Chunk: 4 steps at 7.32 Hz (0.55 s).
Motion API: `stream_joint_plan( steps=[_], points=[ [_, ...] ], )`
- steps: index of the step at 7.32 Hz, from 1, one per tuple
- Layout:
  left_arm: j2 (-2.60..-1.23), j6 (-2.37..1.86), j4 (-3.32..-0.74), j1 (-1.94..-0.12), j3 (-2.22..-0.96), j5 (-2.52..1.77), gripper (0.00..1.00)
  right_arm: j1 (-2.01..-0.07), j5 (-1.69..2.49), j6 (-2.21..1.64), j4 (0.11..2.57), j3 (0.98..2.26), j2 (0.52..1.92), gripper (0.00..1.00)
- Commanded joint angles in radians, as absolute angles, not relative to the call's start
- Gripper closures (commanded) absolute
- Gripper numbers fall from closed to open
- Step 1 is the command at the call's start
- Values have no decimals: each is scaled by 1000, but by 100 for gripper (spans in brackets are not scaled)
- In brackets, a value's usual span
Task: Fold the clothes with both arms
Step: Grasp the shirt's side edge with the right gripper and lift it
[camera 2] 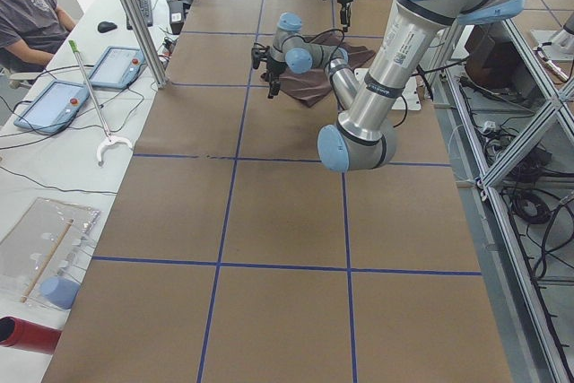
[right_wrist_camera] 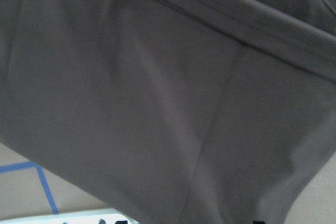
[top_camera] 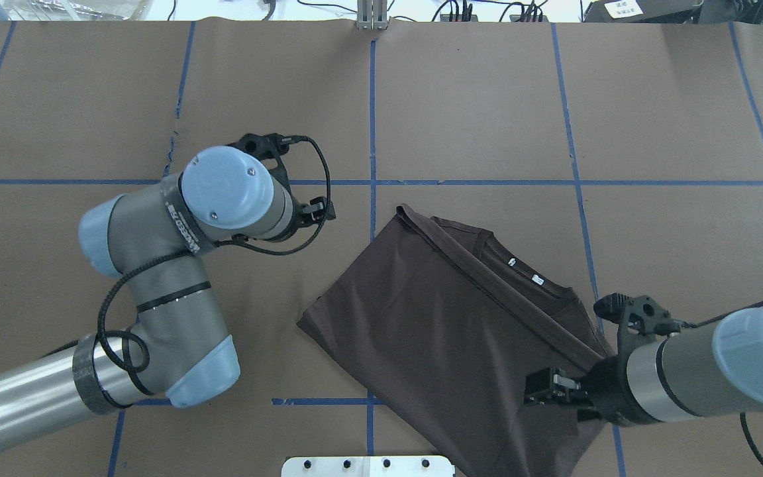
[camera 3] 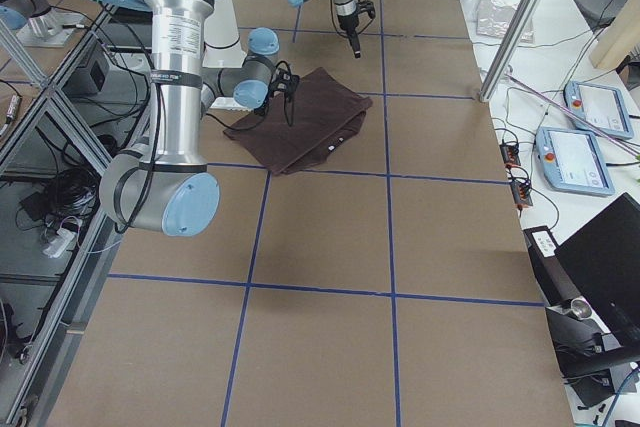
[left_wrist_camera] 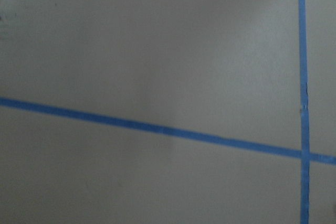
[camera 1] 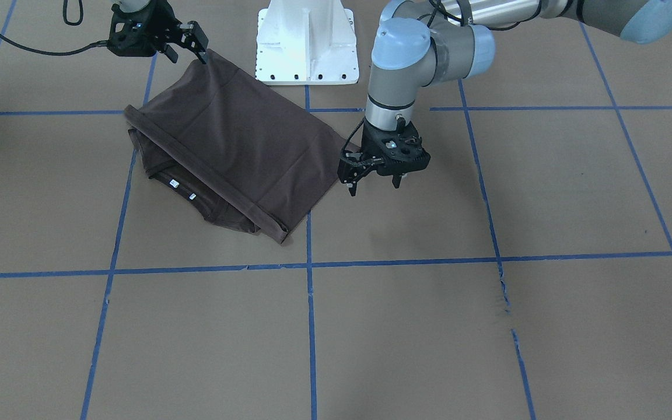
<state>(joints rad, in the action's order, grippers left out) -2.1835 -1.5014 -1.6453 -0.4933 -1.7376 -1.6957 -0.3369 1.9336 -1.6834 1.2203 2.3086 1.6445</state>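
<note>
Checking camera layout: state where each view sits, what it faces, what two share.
Overhead: behind the base, looking down; left arm, right arm, T-shirt.
Front-facing: across the table, facing the base; both arms.
Exterior left: table's left end; left arm nearest.
Exterior right: table's right end; right arm nearest.
Left wrist: bare table.
Right wrist: T-shirt close-up.
Overhead and front-facing share the T-shirt.

Bare table paper (camera 1: 546,192) is lying open beneath and outward of the left gripper (camera 1: 374,185). The T-shirt (camera 1: 237,140) is lying just inward of it. The white pedestal (camera 1: 307,41) is standing close beside the right gripper (camera 1: 187,55).
</note>
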Motion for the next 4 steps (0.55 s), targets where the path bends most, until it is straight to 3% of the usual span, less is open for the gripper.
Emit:
stream_joint_plan(
  steps=[1, 4],
  points=[
    [-2164, -1664, -1615, -370, -1755, -1697, 7, -472, 1959, -1681, 1221, 2292, 1563, 0],
    [-2151, -1727, -1617, -330, -1738, -1695, 35, -505, 1960, -1681, 1223, 2290, 1548, 0]
  ],
)
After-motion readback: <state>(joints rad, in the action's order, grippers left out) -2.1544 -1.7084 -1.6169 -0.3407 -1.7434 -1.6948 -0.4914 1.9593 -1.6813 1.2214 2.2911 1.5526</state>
